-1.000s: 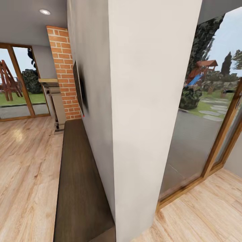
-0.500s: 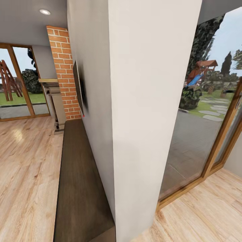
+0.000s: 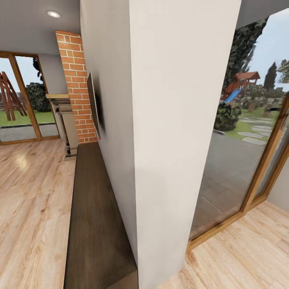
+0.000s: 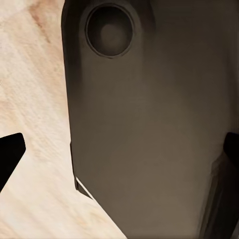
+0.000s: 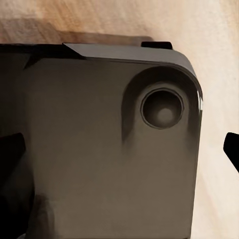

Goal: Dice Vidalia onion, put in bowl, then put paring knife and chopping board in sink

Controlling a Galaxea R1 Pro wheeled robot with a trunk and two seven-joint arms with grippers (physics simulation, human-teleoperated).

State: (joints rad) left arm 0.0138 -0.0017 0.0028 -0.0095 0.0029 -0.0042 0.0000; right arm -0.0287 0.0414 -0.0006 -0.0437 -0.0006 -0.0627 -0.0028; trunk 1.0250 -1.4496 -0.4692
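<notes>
Head view: a pale wall corner (image 3: pixel 176 120) stands very close and takes up the middle of the frame, hiding whatever lies behind it. To its left a long dark brown cabinet top (image 3: pixel 94 224) runs along the wall, its near end cut off by the lower frame edge. A thin dark panel (image 3: pixel 94 102) is mounted on the wall above it, seen edge-on, so its face cannot be read. Farther back: a brick column (image 3: pixel 76 84), a pale fireplace surround (image 3: pixel 64 120) partly hidden beside it, and a wood-framed glass door (image 3: pixel 20 100) giving onto grass. A second glass door (image 3: pixel 241 160) on the right shows paving and a play structure outside. Light wooden floor (image 3: pixel 32 208) on both sides. The onion, sink, chopping board, knife and bowl cannot be located from these views. Left wrist view: left pincer (image 4: pixel 119 154) with dark fingertips (image 4: pixel 9 152) at opposite frame edges, spread wide, nothing between them; beyond it a dark grey rounded body (image 4: pixel 149 124) with a round recess, most likely part of the robot's base, over wooden floor. Right wrist view: right pincer (image 5: pixel 119 149) likewise spread wide and empty, fingertips (image 5: pixel 10 154) clipped by the frame edges, above a similar dark grey body (image 5: pixel 99 149).
</notes>
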